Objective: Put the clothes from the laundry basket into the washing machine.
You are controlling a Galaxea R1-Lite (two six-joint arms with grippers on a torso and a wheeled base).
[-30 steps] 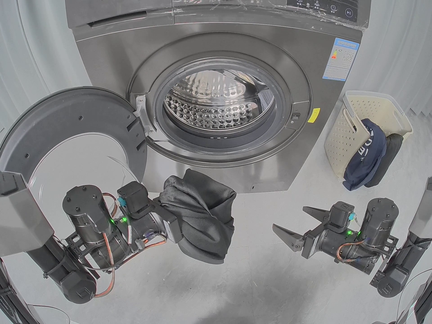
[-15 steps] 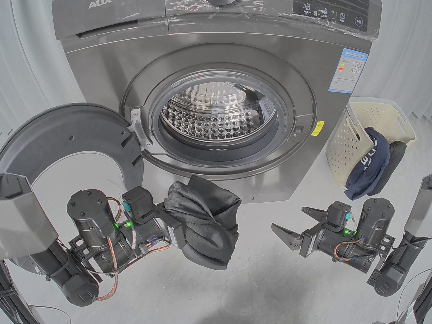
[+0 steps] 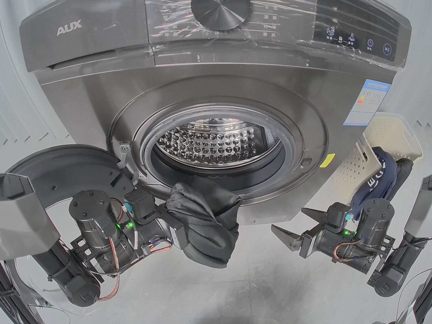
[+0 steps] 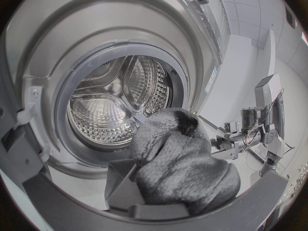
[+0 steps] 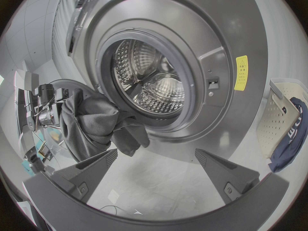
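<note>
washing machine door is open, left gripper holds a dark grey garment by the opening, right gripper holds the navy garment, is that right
Not quite. The right gripper is open and empty in the head view; the navy garment hangs over the laundry basket rim. The rest stands: door open, left gripper holding the dark grey garment by the opening.

Left hand [image 3: 183, 229] clamped on dark garment [image 3: 209, 223], right hand [image 3: 289, 220] spread wide
</note>
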